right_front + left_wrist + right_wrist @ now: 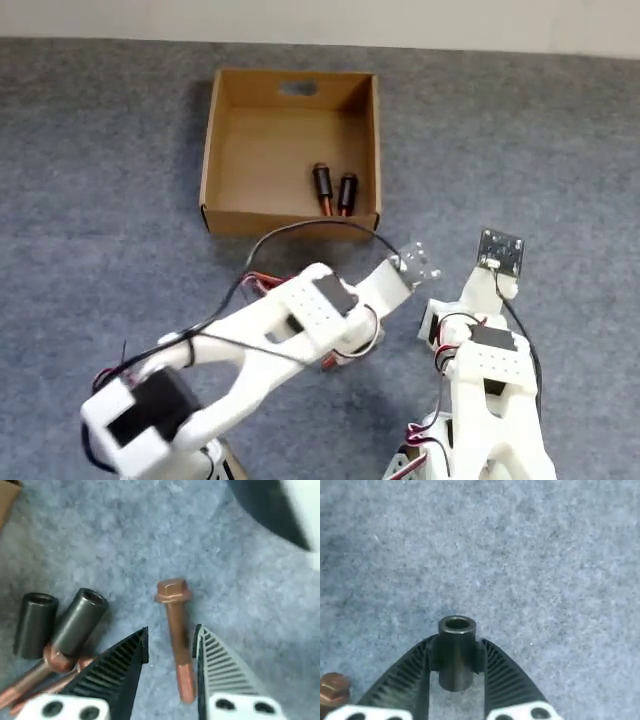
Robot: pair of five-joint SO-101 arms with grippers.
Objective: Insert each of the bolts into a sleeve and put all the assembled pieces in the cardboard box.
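Now your left pincer (171, 630) straddles, jaws parted, the coppery hex-flanged bolt (176, 625) lying on the grey, napped table (250, 605); close squarely on its smooth shank. Your right pincer (456, 647) clamps the dark, tubular sleeve (456, 665), bore exposed; align both axes before you insert.

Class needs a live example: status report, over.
Left gripper open astride loose bolt. Right gripper shut on sleeve. Two assembled pieces in cardboard box. More sleeves, bolts crowd left fingers.
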